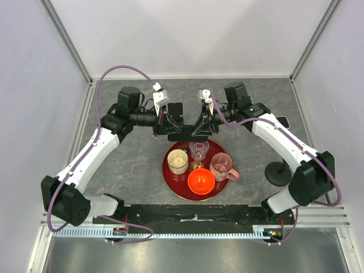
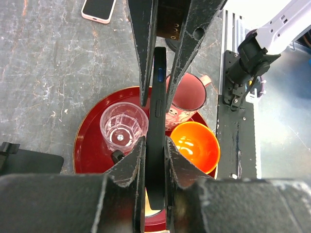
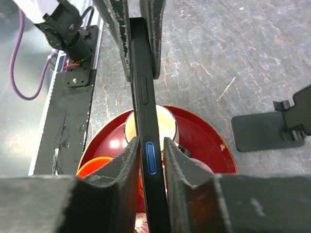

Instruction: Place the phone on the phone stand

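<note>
The pink-cased phone [image 1: 282,121] lies flat at the far right of the table, partly behind my right arm; it also shows in the left wrist view [image 2: 98,9]. The phone stand [image 1: 278,173], with its round black disc base, stands at the right beside my right arm. My left gripper [image 1: 165,126] and right gripper [image 1: 200,126] face each other above the tray's far edge. The left is shut, and the right is closing, on one black slab [image 1: 182,132] with a blue side button, held edge-up between them [image 2: 158,97] [image 3: 141,73]. Neither gripper touches the phone.
A red round tray [image 1: 170,177] under the grippers holds a cream cup [image 1: 177,161], a clear glass [image 1: 199,149], a pink mug [image 1: 222,166] and an orange bowl [image 1: 201,181]. A flat black folding stand [image 3: 265,128] sits beyond the tray.
</note>
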Controlling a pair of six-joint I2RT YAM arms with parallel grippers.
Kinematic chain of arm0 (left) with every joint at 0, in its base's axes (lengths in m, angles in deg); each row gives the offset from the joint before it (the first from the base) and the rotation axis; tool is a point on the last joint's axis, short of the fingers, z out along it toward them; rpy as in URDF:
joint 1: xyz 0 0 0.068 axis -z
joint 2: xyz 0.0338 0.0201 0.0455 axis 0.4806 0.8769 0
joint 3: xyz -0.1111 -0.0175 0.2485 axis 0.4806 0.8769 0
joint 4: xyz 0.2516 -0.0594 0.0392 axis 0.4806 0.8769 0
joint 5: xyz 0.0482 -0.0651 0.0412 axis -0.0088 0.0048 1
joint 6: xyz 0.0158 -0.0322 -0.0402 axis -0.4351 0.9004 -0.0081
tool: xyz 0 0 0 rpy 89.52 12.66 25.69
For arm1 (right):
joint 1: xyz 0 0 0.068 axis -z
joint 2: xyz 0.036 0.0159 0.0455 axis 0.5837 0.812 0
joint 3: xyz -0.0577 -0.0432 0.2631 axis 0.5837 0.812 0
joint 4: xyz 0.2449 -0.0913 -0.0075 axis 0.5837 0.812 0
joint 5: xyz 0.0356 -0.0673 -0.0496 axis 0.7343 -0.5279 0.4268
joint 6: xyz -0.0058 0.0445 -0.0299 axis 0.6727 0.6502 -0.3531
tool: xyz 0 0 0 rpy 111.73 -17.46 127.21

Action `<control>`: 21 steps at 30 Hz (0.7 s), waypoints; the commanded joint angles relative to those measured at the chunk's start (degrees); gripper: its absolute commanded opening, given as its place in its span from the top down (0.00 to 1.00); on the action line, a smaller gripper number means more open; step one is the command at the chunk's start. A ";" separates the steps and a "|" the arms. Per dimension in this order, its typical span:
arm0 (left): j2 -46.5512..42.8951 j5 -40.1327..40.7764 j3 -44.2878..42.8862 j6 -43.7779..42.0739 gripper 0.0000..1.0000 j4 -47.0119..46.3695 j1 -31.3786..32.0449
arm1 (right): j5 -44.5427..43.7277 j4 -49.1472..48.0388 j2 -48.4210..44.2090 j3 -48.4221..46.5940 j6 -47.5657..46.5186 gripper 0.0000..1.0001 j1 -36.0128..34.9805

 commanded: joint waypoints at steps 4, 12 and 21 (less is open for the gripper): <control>-3.59 -1.15 -1.93 -1.94 0.98 -5.10 0.20 | 4.28 11.40 4.53 -6.88 -9.39 0.97 -2.02; -5.17 16.69 -1.32 6.23 0.60 -11.84 -1.38 | -1.24 -5.25 2.34 -3.39 4.99 1.00 -2.02; -12.21 19.32 9.58 25.47 0.20 -33.48 -12.36 | -20.38 -29.63 -1.27 4.18 25.30 1.00 -1.58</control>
